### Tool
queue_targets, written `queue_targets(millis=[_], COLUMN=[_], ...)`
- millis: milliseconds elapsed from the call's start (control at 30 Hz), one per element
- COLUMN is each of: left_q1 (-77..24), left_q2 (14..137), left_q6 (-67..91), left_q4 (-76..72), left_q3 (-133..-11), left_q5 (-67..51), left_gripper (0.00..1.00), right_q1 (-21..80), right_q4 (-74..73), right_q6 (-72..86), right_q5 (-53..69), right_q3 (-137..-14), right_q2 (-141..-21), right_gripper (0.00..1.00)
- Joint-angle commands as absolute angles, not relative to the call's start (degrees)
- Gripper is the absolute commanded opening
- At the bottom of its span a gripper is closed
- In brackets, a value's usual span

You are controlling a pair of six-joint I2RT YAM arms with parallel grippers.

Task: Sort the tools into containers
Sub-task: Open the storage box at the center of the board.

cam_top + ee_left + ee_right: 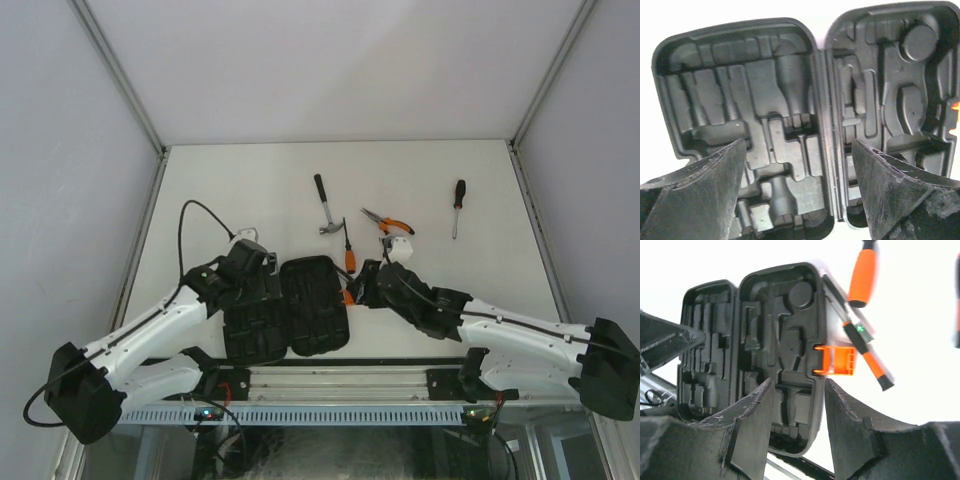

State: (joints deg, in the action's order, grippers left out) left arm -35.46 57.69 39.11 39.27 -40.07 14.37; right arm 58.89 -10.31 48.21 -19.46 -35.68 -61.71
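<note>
Our left pincer (pixel 799 150) and right pincer (pixel 799 385) hung released by the open tool case (pixel 300 310); reaching for the slim screwdriver (pixel 856 331) might have snagged the orange latch (pixel 836 361).

No readable text, label, brand or number shows on anything here.

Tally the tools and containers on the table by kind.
hammer: 1
pliers: 1
screwdrivers: 3 (black-handled screwdriver, orange-handled screwdriver, slim screwdriver)
tool case: 1
other orange-and-black tool: 1
Total: 7
</note>
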Motion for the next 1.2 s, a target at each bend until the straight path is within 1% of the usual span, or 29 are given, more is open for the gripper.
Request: queue_targets(millis=[0, 100, 300, 567, 733, 900, 1167], left_q1=[-40.9, -44.2, -49.4, -50.9, -50.8, -50.6, -47.5], left_q2=[60.2, 62.8, 68.8, 75.0, 77.2, 78.8, 79.6], left_q6=[42.8, 45.1, 48.8, 47.7, 45.0, 42.1, 36.0], left_q4=[36.7, 36.7, 36.6, 36.4, 36.8, 37.5, 35.9], left_q3=[-41.6, -41.7, -42.0, -44.4, -45.5, -46.1, -46.1], left_q5=[18.1, 19.3, 20.8, 22.8, 23.6, 24.8, 23.2], left_gripper=[0.89, 0.88, 0.82, 0.73, 0.63, 0.51, 0.4], right_q1=[56.7, 55.8, 55.4, 55.4, 55.5, 55.5, 55.6], right_q4=[-10.9, -11.0, -11.9, -11.2, -11.4, -11.3, -12.8], right_q6=[51.7, 52.4, 52.5, 52.5, 52.7, 53.0, 52.7], right_q5=[-22.1, -21.9, -22.0, -21.1, -21.1, -21.0, -21.4], right_q3=[-31.4, -29.8, -29.0, -28.8, -28.4, -27.8, -27.8], right_q2=[-56.6, -54.7, -53.4, -53.9, -53.5, -53.2, -52.2], right_gripper=[0.44, 0.44, 0.44, 0.43, 0.43, 0.43, 0.43])
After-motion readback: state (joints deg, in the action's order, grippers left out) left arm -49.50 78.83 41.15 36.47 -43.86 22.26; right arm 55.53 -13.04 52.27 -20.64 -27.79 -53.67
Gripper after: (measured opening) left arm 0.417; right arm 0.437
